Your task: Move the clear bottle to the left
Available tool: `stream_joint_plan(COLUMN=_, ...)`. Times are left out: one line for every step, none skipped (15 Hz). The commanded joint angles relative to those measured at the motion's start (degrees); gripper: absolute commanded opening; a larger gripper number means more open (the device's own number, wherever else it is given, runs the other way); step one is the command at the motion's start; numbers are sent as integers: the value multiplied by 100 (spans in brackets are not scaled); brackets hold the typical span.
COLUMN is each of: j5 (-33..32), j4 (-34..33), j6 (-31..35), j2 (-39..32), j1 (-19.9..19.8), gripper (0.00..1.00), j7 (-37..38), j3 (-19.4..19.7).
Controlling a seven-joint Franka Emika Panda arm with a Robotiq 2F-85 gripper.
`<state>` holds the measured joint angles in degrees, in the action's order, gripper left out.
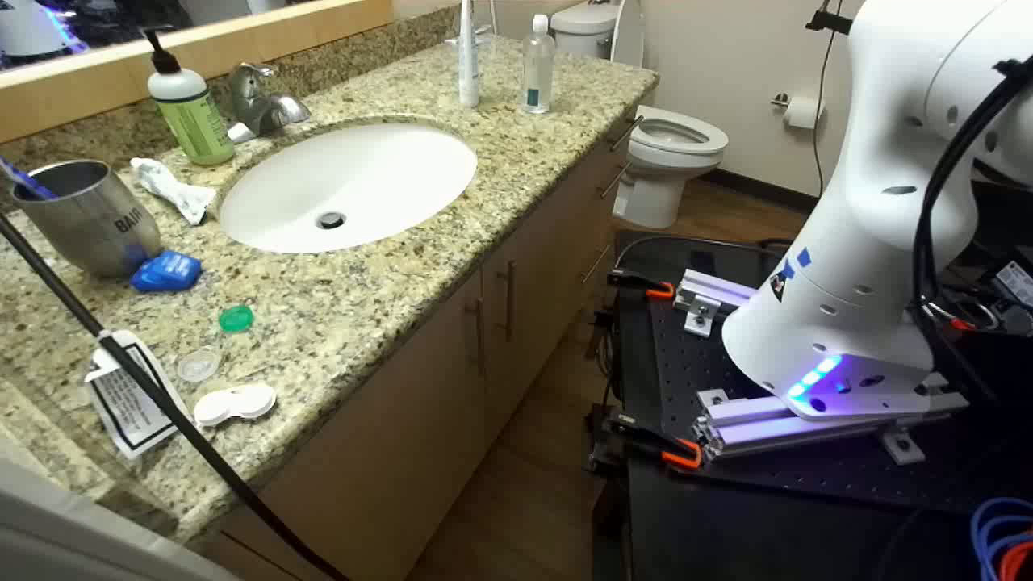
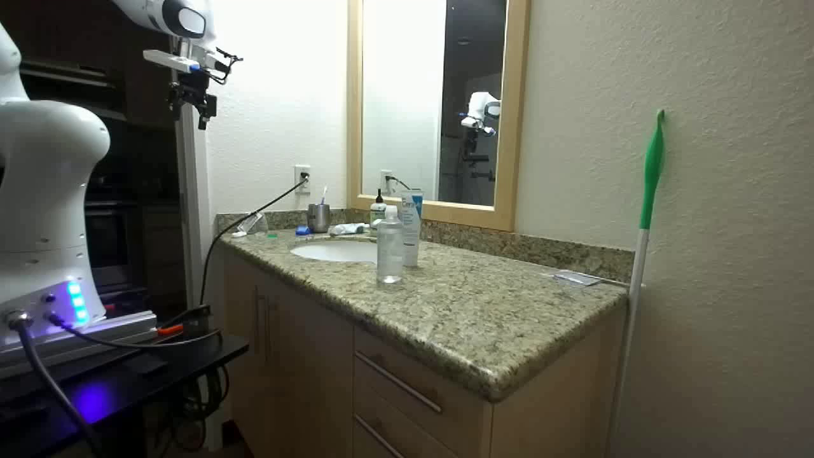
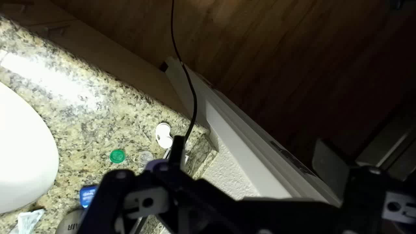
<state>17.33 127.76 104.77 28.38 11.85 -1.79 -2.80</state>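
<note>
The clear bottle stands upright on the granite counter past the sink, see-through with a white cap; it shows in both exterior views (image 1: pixel 537 73) (image 2: pixel 390 248). It is out of the wrist view. My gripper (image 2: pixel 193 113) hangs in the air high above the far end of the counter in an exterior view, well apart from the bottle. In the wrist view the gripper (image 3: pixel 253 159) has its two fingers wide apart with nothing between them; wall and door trim show behind them.
A white tube (image 1: pixel 468 68) stands close beside the bottle. The sink (image 1: pixel 363 173), a green soap bottle (image 1: pixel 194 121), a metal cup (image 1: pixel 97 218), a blue floss box (image 1: pixel 167 271), a green cap (image 3: pixel 117 156) and a lens case (image 3: pixel 163 135) share the counter. A black cable (image 1: pixel 161 395) crosses its end.
</note>
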Motion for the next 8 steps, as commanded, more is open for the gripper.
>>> stream_joint_plan(j5=47, j4=-14, j6=-27, j2=-2, j1=-121, gripper=100, j7=-42, j3=-94)
stream_joint_plan(j5=184, j4=105, j6=55, j2=99, j1=-93, gripper=100, j7=-55, j3=-72)
stream_joint_plan(j5=450, j4=89, j6=360, j2=93, j1=8, gripper=100, j7=-189, j3=-72)
stream_joint_plan(j5=212, j4=-14, j6=53, j2=-1, j1=-111, gripper=100, j7=-62, j3=-92)
stream_joint_plan(j5=316, j4=-16, j6=160, j2=2, j1=-91, gripper=100, j7=-86, j3=-95)
stream_joint_plan(j5=357, j4=-17, j6=210, j2=3, j1=-77, gripper=100, j7=-86, j3=-104)
stream_joint_plan(j5=370, j4=-17, j6=237, j2=3, j1=-71, gripper=100, j7=-85, j3=-115)
stream_joint_plan(j5=371, j4=-16, j6=250, j2=3, j1=-70, gripper=100, j7=-85, j3=-119)
